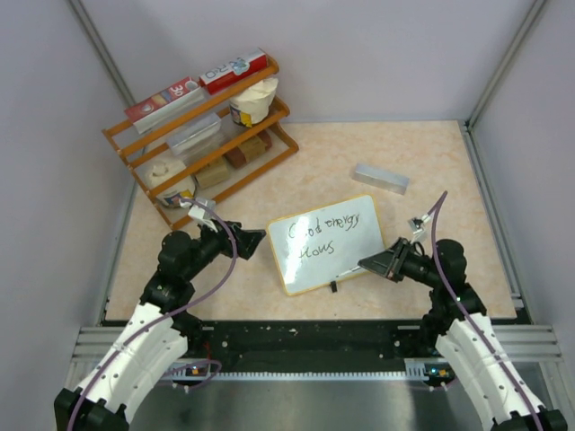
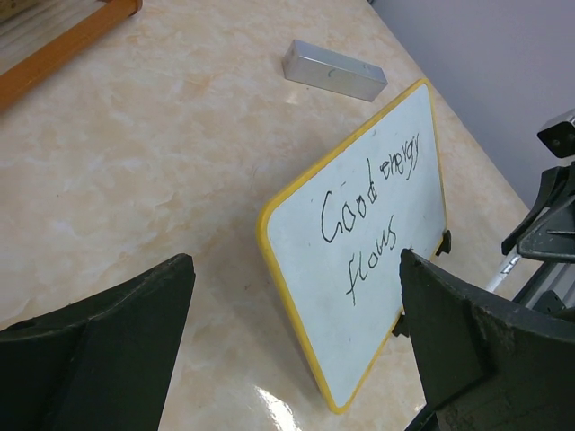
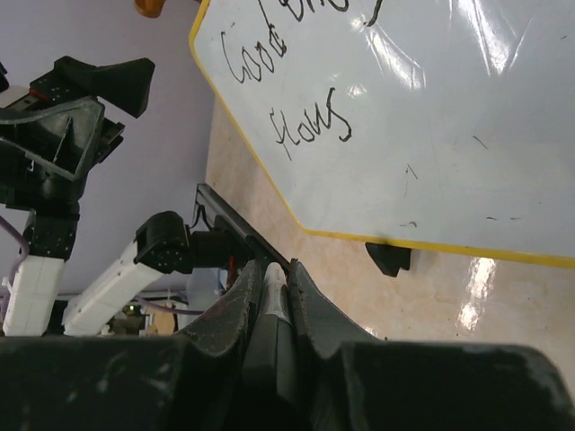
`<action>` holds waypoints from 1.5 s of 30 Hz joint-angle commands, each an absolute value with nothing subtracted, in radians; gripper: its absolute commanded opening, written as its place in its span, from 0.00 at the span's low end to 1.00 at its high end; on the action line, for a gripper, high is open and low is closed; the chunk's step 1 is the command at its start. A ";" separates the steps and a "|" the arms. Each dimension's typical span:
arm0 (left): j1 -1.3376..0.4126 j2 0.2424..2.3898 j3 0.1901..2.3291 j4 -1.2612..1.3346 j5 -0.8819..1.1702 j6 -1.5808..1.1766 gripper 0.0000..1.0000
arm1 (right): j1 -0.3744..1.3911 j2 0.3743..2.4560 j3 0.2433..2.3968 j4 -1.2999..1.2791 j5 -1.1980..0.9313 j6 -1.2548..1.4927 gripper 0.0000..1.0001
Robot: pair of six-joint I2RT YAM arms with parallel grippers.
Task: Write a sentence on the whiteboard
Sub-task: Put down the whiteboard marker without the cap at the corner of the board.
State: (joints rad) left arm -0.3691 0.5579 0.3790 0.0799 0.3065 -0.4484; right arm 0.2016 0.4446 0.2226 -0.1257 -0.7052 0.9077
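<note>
Resting on the table (image 1: 359,153), the whiteboard (image 1: 325,242) lies between both arms. The left gripper (image 1: 250,242) stands fully released beside its left edge. The right gripper (image 1: 370,263) clenches a marker (image 3: 272,289) at its right edge. The sentence (image 2: 352,211) occupies two lines.

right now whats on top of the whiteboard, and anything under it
On the whiteboard: the sentence, two black handwritten lines starting "Good", plus a few faint stray marks. Underneath is covered by the board itself; only the table and small black pieces sticking out from under its lower edge show around it.
</note>
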 commanded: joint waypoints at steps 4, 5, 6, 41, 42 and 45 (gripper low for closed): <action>-0.368 0.549 0.422 0.092 0.298 -0.459 0.99 | 0.161 0.373 0.175 -0.077 -0.867 0.999 0.00; -0.370 0.551 0.420 0.100 0.299 -0.460 0.99 | 0.161 0.367 0.161 -0.101 -0.871 0.997 0.00; -0.370 0.555 0.417 0.104 0.299 -0.460 0.99 | 0.161 0.350 0.153 -0.115 -0.870 0.999 0.00; -0.370 0.598 0.420 0.143 0.304 -0.446 0.98 | 0.161 0.419 0.146 -0.477 -0.604 0.810 0.19; -0.370 0.600 0.420 0.143 0.304 -0.446 0.98 | 0.160 0.419 0.146 -0.477 -0.604 0.811 0.19; -0.368 0.600 0.420 0.143 0.299 -0.445 0.99 | 0.161 0.419 0.141 -0.480 -0.603 0.815 0.21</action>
State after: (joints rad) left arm -0.3691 0.6086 0.3840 0.0963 0.3046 -0.4507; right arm 0.1734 0.4152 0.1383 -0.4850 -0.6144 0.8131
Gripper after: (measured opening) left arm 0.986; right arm 0.201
